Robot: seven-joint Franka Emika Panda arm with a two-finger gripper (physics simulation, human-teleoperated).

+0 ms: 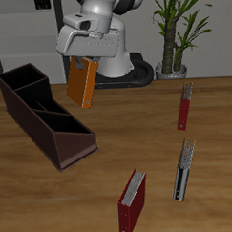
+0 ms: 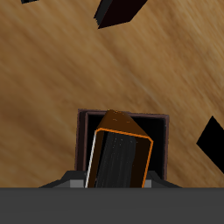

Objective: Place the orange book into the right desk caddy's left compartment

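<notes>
Your tool (image 1: 83, 60) is clamped on the thin bright-orange hardcover book (image 1: 81, 82), which hangs tilted below it, clear of the wooden tabletop (image 1: 138, 136). In the wrist view the book (image 2: 120, 157) fills the space just ahead of the tool. The long dark maroon-brown open-topped caddy (image 1: 41, 113) sits beside and below the tool. Farther off lie two dark red books (image 1: 132, 201) (image 1: 184, 108) and a black-and-grey book (image 1: 183, 170).
</notes>
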